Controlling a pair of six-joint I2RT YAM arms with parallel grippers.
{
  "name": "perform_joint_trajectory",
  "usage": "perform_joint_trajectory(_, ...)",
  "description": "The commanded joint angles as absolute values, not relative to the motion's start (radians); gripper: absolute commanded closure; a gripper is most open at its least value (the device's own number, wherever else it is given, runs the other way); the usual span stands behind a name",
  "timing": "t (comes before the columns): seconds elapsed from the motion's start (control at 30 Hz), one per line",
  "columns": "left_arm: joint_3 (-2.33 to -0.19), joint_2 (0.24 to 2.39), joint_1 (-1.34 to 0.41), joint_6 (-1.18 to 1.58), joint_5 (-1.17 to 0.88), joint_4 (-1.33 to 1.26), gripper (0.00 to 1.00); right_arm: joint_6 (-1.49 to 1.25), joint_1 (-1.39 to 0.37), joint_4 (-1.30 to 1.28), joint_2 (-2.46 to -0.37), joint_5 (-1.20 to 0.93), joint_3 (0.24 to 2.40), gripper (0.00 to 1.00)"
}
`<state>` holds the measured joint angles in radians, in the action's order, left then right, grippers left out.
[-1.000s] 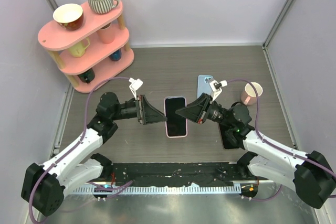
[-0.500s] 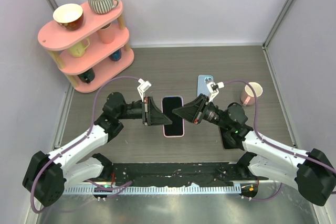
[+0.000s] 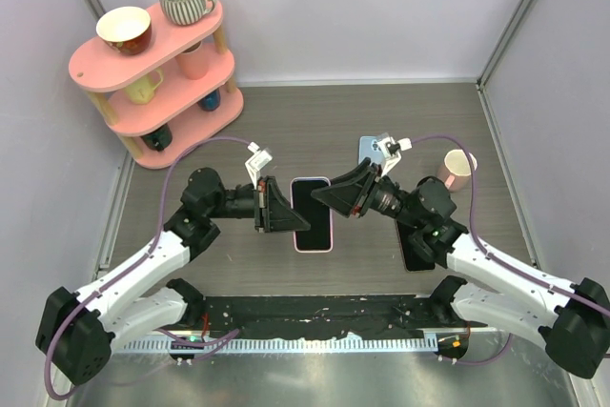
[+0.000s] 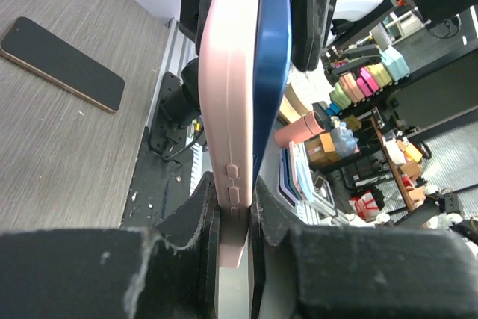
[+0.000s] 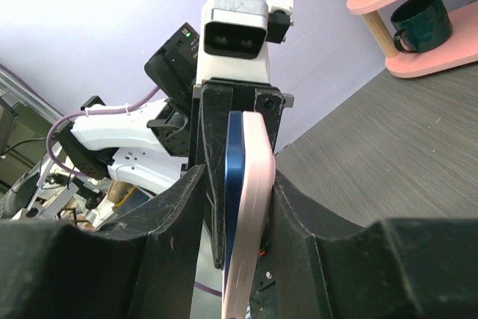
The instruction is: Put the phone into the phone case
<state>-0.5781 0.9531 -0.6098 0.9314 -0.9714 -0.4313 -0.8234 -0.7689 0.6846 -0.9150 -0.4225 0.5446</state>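
A blue phone (image 4: 270,72) lies against a pink phone case (image 4: 231,95), its dark screen (image 3: 312,209) facing up over the table's middle. The blue edge stands a little proud of the case (image 5: 258,184) along one side. My left gripper (image 4: 235,199) is shut on the case's near edge, both pads pressing it. From the other end my right gripper (image 5: 237,181) straddles phone and case: one finger touches the pink back, and a gap shows between the other finger (image 5: 175,207) and the phone (image 5: 233,162). In the top view the left gripper (image 3: 289,207) and right gripper (image 3: 321,193) flank the case.
A second, black phone (image 3: 417,250) lies on the table under my right arm. A light blue case (image 3: 370,148) and a pink mug (image 3: 457,169) sit behind it. A pink three-tier shelf (image 3: 152,69) with several mugs stands at the back left.
My left gripper moved in and shut on the case's edge. My right gripper's jaws widened around the phone. Phone and case drifted slightly left.
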Motion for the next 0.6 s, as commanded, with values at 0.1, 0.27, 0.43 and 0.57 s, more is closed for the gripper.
perform_joint_trajectory(0.1,-0.634,0.960,-0.629,0.845,-0.989,-0.276,1.00,-0.776,-0.773,0.732,-0.928,-0.429,0.696,0.77)
perform_joint_trajectory(0.27,-0.644,0.962,-0.630,0.828,-0.988,-0.247,1.00,-0.747,-0.773,0.698,-0.917,-0.459,0.701,0.99)
perform_joint_trajectory(0.43,-0.660,0.963,-0.629,0.825,-0.960,-0.225,0.61,-0.736,-0.773,0.695,-0.897,-0.485,0.678,0.99)
perform_joint_trajectory(0.57,-0.678,0.954,-0.627,0.802,-0.943,-0.166,0.53,-0.742,-0.773,0.686,-0.891,-0.503,0.667,0.99)
